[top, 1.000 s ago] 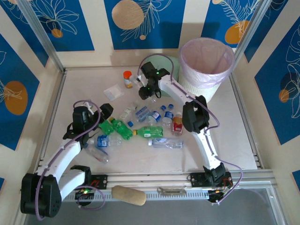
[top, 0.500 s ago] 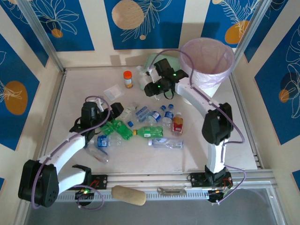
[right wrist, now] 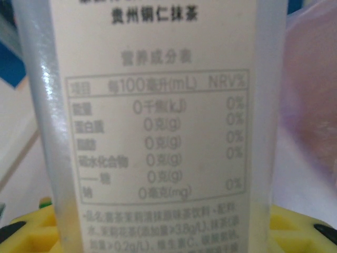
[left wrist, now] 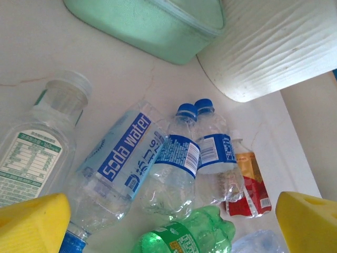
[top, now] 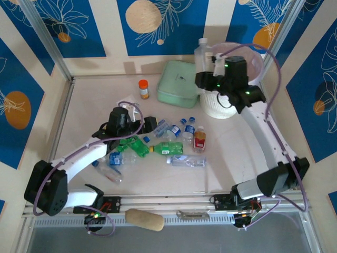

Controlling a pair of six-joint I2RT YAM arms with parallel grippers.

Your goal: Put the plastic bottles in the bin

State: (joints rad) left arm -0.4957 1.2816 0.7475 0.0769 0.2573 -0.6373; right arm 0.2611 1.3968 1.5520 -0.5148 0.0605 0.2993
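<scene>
I see the right gripper (top: 208, 71) clamping a clear white-labelled plastic bottle (top: 203, 52) by the round white ribbed bin (top: 220, 108), at its left rim — the left gripper (left wrist: 168, 219) (empty) gapes over scattered bottles (left wrist: 176, 168).

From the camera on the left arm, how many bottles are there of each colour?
Clear bottles with blue labels: 3
Clear bottle with white cap: 1
Orange-red bottle: 1
Green bottle: 1
Clear bottle cut off at the bottom edge: 1
Total: 7
</scene>
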